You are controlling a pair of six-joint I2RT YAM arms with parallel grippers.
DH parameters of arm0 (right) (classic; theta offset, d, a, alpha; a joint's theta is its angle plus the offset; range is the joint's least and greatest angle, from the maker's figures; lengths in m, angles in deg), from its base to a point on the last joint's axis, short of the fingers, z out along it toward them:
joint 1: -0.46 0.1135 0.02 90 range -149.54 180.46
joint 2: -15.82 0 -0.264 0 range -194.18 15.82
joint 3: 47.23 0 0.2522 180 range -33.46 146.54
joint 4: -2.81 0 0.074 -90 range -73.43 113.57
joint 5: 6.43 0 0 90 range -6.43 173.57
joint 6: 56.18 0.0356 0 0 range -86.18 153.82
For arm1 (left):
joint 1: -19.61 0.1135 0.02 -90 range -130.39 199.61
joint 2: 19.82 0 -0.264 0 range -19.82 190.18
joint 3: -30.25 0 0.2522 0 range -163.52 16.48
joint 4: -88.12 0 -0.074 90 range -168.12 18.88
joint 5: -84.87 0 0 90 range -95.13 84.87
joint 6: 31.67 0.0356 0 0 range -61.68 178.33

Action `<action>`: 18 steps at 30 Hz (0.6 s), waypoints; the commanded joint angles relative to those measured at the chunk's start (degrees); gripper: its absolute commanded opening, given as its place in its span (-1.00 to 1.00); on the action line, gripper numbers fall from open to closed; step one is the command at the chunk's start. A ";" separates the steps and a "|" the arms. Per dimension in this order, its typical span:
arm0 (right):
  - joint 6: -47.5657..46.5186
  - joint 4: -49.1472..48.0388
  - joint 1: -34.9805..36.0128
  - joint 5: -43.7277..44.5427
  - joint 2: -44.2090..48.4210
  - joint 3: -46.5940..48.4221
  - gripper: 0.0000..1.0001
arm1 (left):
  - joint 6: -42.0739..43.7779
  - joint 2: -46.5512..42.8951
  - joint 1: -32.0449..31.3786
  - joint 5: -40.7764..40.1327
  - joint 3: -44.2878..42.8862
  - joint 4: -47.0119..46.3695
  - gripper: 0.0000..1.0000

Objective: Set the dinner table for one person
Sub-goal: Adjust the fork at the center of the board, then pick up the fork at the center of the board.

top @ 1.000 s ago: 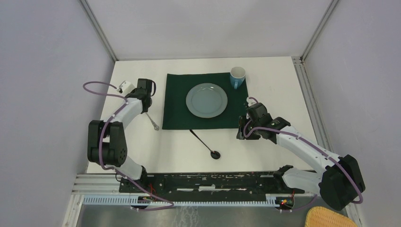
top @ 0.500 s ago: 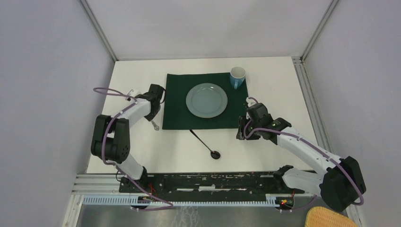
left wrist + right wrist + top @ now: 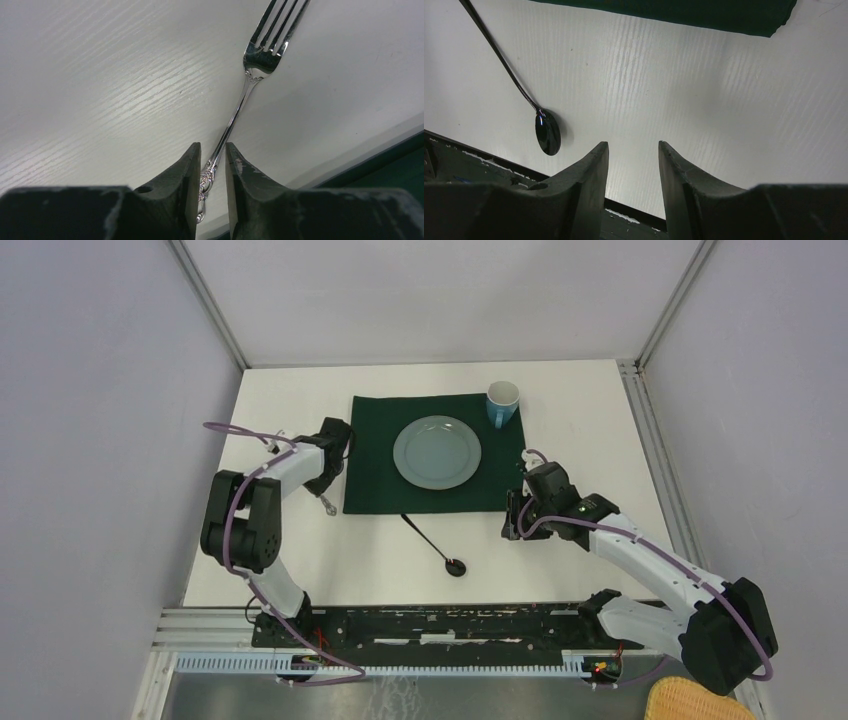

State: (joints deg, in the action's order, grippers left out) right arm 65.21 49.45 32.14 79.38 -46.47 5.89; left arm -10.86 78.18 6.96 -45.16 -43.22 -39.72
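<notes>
On the white dinner table [image 3: 585,420] a dark green cloth [image 3: 370,465] carries a grey-blue plate [image 3: 437,451] and a blue mug [image 3: 502,402]. A silver fork [image 3: 235,112] lies flat on the table just left of the cloth. My left gripper [image 3: 212,152] is low over its ornate handle, open by a narrow gap, with the handle between the fingers. In the top view that gripper [image 3: 326,478] sits at the cloth's left edge. A dark spoon [image 3: 440,545] lies below the cloth. My right gripper [image 3: 633,150] stands open and empty over bare table near the cloth's lower right corner.
A black rail [image 3: 440,625] runs along the near table edge, and the spoon's bowl [image 3: 547,131] lies close to it. A yellow wicker basket [image 3: 690,702] sits off the table at the bottom right. Grey walls close in both sides.
My left wrist has swung right, toward the cloth's left edge, and turned over the fork handle. The fork, the spoon and the right arm have barely moved.
</notes>
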 commanded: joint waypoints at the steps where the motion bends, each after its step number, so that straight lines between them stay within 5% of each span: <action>1: -0.41 -2.46 -0.33 -0.67 0.26 -0.37 -0.06 | -1.41 0.77 -0.28 -3.66 -1.83 -1.18 -0.29; 18: -0.38 -1.59 -0.46 -0.24 -0.36 -0.09 -0.06 | 5.21 4.72 -0.08 -3.89 -3.22 -6.11 -0.26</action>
State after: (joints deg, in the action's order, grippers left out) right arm 65.21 49.13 31.95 79.05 -46.53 5.65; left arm -8.66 82.00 6.92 -45.62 -44.05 -43.66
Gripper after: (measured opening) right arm 0.472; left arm 0.368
